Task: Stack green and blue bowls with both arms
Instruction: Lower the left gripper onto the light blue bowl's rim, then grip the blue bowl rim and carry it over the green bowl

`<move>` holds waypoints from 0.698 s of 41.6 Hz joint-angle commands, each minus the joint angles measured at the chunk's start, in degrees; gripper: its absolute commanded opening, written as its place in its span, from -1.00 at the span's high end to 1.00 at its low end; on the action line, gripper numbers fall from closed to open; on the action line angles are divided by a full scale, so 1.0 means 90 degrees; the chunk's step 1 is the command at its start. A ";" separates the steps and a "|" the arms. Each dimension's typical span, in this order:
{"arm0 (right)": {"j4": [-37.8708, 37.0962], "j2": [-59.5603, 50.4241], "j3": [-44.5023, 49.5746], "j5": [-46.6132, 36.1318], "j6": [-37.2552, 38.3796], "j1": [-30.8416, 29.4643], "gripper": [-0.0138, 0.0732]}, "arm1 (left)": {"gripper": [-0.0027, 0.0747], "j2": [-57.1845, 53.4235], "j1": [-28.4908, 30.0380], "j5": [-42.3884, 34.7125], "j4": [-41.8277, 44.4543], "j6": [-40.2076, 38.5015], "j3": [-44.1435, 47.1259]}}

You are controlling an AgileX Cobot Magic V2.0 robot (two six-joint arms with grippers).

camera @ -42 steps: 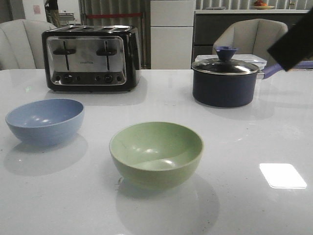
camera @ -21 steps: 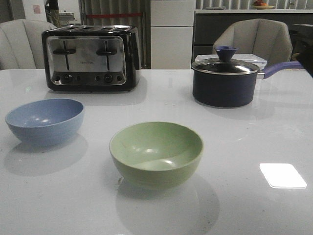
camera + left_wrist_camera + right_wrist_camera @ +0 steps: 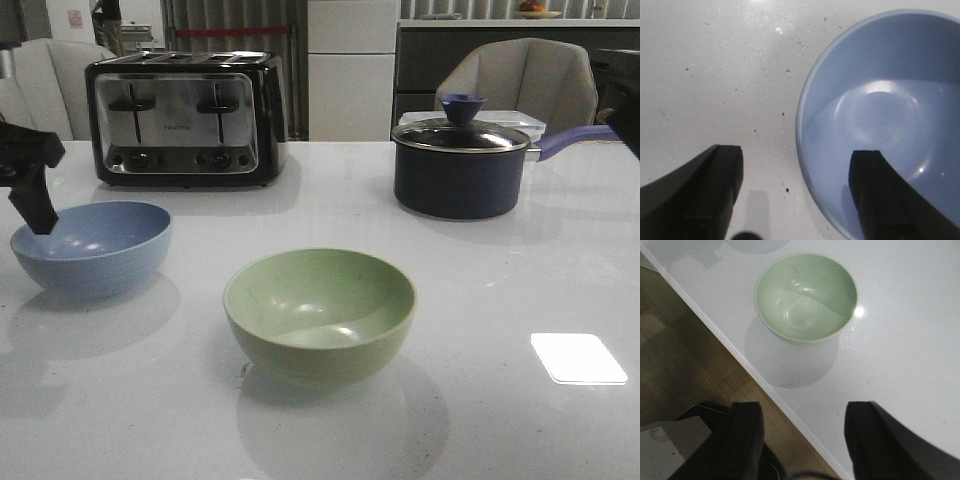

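Left gripper point(image 3: 795, 195) straddling blue bowl point(image 3: 92, 246) rim; green bowl point(image 3: 319, 314) alone, right gripper point(image 3: 800, 440) high off to its right.

Landmark = green bowl, upright on the white table point(image 3: 520, 290) near the front edge. Blue bowl sits to its left and a bit further back, well apart, also upright. Left gripper is wide open at the blue bowl's left rim: wrist view shows one finger point(image 3: 885, 200) inside the bowl, the other outside over the table, nothing gripped (contact with rim can't be told). Right gripper is spread wide, holding nothing, the green bowl below and ahead of its fingers. Behind the green bowl: toaster point(image 3: 185, 118) to the back left, dark navy lidded saucepan point(image 3: 460, 165) to the back right.
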 commanded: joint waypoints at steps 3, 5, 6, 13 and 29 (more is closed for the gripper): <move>0.0023 -0.0038 -0.0179 -0.0367 -0.0071 -0.0008 -0.41 | -0.35 0.0183 0.0004 -0.0254 -0.0123 -0.0014 -0.0447; 0.0023 -0.0038 -0.0179 -0.0367 -0.0071 -0.0008 -0.41 | -0.27 0.0275 0.0004 -0.0240 -0.0183 -0.0014 -0.0490; 0.0023 -0.0038 -0.0179 -0.0367 -0.0071 -0.0008 -0.41 | -0.23 0.0301 0.0004 -0.0240 -0.0202 -0.0014 -0.0508; 0.0023 -0.0038 -0.0179 -0.0367 -0.0071 -0.0008 -0.41 | 0.16 0.0395 0.0004 -0.0252 -0.0256 -0.0014 -0.0586; 0.0023 -0.0038 -0.0179 -0.0367 -0.0071 -0.0008 -0.41 | 0.67 0.0398 0.0004 -0.0299 -0.0279 -0.0014 -0.0599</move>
